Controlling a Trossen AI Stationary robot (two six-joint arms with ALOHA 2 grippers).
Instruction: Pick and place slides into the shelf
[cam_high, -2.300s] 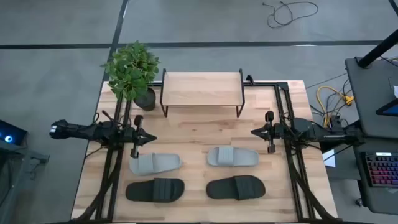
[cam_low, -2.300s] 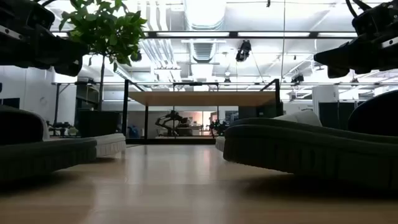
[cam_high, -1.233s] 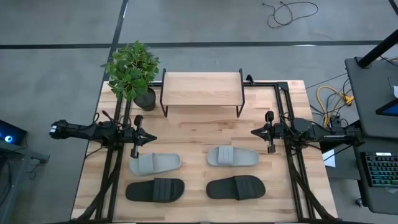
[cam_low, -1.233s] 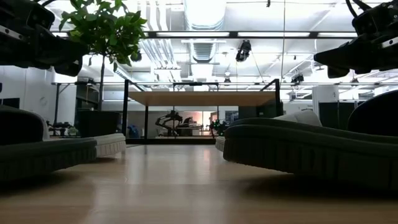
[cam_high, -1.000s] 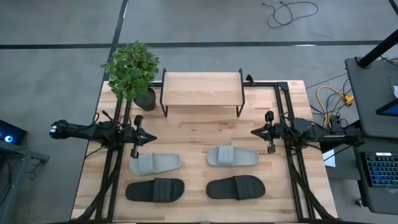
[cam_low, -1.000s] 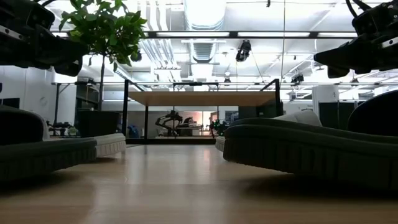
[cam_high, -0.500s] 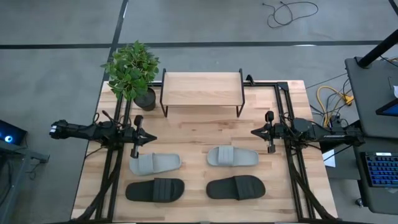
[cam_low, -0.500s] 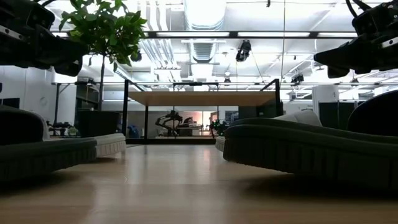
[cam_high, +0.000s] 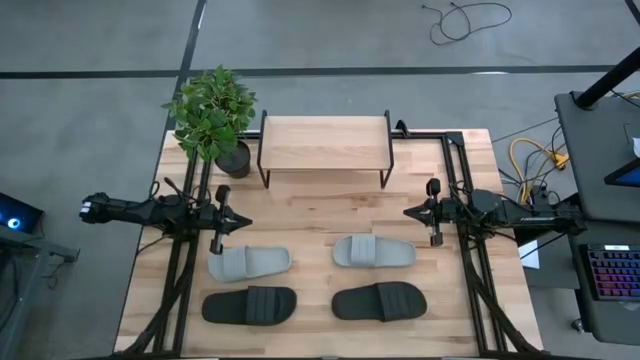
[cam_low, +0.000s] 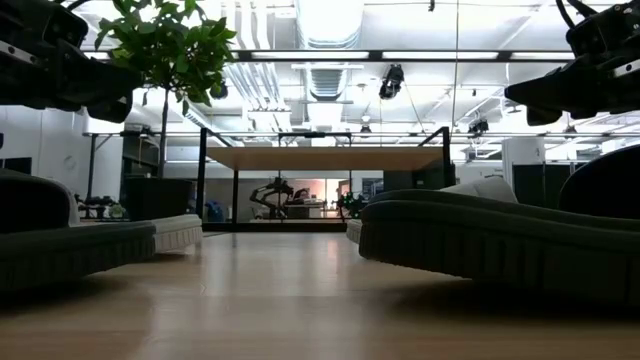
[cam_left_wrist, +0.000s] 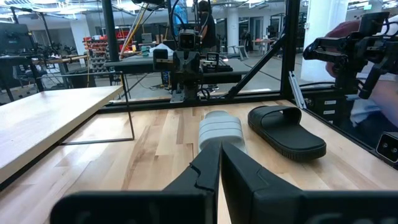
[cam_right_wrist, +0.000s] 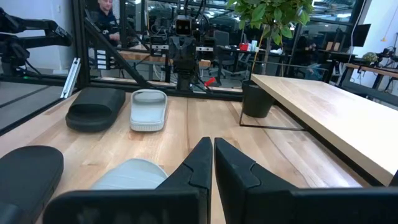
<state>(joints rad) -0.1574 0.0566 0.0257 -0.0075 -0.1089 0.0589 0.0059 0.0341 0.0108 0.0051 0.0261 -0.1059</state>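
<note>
Four slides lie soles down on the wooden table: two light grey ones (cam_high: 248, 263) (cam_high: 373, 252) and, nearer the front edge, two black ones (cam_high: 250, 305) (cam_high: 380, 300). The shelf (cam_high: 325, 145) stands on its thin black legs at the table's far side, its top board bare. My left gripper (cam_high: 245, 224) hovers shut at the table's left side, level and pointing right, just beyond the left grey slide. My right gripper (cam_high: 408, 212) hovers shut at the right side, pointing left, beyond the right grey slide (cam_right_wrist: 127, 174). Both sets of fingers (cam_left_wrist: 219, 152) (cam_right_wrist: 208, 149) hold nothing.
A potted plant (cam_high: 212, 115) stands at the table's far left corner, beside the shelf's left end. Black frame rails (cam_high: 180, 270) (cam_high: 470, 270) run along the left and right sides of the table. Bare wood lies between the shelf and the slides (cam_high: 325, 210).
</note>
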